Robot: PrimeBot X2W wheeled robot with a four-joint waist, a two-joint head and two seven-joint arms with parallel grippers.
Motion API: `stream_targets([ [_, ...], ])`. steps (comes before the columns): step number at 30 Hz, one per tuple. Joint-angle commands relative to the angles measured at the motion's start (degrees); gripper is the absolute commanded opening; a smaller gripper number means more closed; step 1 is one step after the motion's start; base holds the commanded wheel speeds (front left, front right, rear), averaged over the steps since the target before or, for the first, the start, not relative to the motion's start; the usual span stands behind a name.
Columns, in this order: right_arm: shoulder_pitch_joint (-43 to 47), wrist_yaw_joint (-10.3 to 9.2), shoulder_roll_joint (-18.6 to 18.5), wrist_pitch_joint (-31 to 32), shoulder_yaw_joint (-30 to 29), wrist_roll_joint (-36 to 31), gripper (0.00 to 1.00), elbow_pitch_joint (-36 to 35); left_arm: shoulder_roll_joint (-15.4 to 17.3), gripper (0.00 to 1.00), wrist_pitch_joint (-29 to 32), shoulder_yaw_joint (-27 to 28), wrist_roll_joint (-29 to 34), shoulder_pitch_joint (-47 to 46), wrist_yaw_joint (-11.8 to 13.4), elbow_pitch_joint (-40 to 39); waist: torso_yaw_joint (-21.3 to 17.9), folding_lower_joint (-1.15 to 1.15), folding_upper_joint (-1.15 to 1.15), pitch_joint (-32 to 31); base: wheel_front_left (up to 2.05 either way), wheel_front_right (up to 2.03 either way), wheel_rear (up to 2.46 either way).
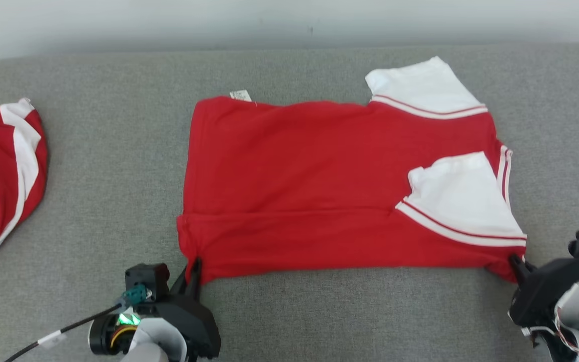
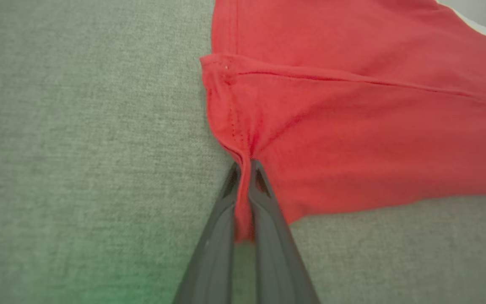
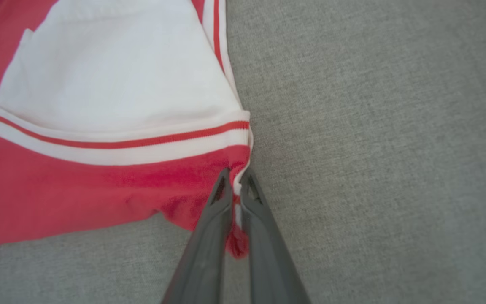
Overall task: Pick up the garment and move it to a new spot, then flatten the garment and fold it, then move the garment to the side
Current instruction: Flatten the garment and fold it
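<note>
Fabric of a red T-shirt (image 1: 319, 191) with white sleeves lies spread across the middle of the grey upholstered surface (image 1: 118, 151) before us. A crease runs along its length not far from the near edge. One white sleeve (image 1: 463, 193), edged with a red stripe, is turned in on top of the red body; the other sleeve (image 1: 422, 88) sticks out at the far right corner.

A small white label (image 1: 240, 95) peeks out at the shirt's far left corner. We see faint print on it, too small to read.

Our left gripper (image 1: 195, 266) is at the shirt's near left corner. In the left wrist view its two dark fingers are pinched together, with a bunched ridge of red cloth caught between them. Our right gripper (image 1: 515, 264) is at the near right corner, just below the striped cuff. In the right wrist view its fingers are likewise squeezed onto a pleat of red and white cloth.

A second red-and-white garment (image 1: 3, 176) lies crumpled at the left edge of the head view, well apart from the shirt.
</note>
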Motion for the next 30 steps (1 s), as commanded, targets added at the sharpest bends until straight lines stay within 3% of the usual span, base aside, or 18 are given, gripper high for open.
stream_targets([
  [1,2.60,0.05,0.24,0.93,-0.81,1.12,0.00,-1.68,0.47,0.00,1.40,-0.79,-0.58,3.74,0.03,0.82,0.29,-0.01,0.00,-2.04,0.00,0.00,0.00],
  [11,13.16,0.05,2.58,5.01,-3.17,3.47,0.00,-12.82,4.06,0.00,2.08,-0.47,-1.47,10.94,2.76,-7.60,-0.48,-0.01,0.00,-6.56,0.00,0.00,0.00],
  [20,18.36,0.05,3.80,5.46,-4.57,4.20,0.00,-14.26,5.61,0.00,3.27,-0.05,-2.97,16.97,5.40,-12.76,-0.55,-0.01,0.00,-7.77,0.00,0.00,0.00],
  [21,18.69,0.05,3.86,5.29,-4.40,4.24,0.00,-14.14,5.56,0.21,3.09,0.20,-3.42,17.57,5.72,-13.13,-0.60,-0.01,0.00,-7.78,0.00,0.00,0.00],
  [22,18.85,0.05,3.89,4.99,-4.26,4.22,0.15,-13.98,5.69,0.44,2.96,0.25,-3.48,18.04,5.86,-13.41,-0.64,-0.01,0.00,-7.78,0.00,0.00,0.00],
  [23,18.93,0.06,3.94,4.64,-4.10,4.15,0.91,-13.82,5.88,1.00,3.19,0.36,-3.47,18.50,6.28,-13.58,-0.66,-0.01,0.00,-7.76,0.00,0.00,0.00],
  [24,18.94,0.06,3.97,4.35,-4.01,4.15,1.00,-13.54,5.97,1.00,3.40,0.46,-3.53,18.81,6.42,-13.86,-0.68,-0.01,0.00,-7.70,0.00,0.00,0.00],
  [30,16.04,0.06,4.00,3.17,-3.80,3.42,1.00,-14.33,7.13,1.00,2.98,2.85,-4.69,18.74,8.15,-16.86,-1.03,-0.01,0.00,-7.08,0.00,0.00,0.00],
])
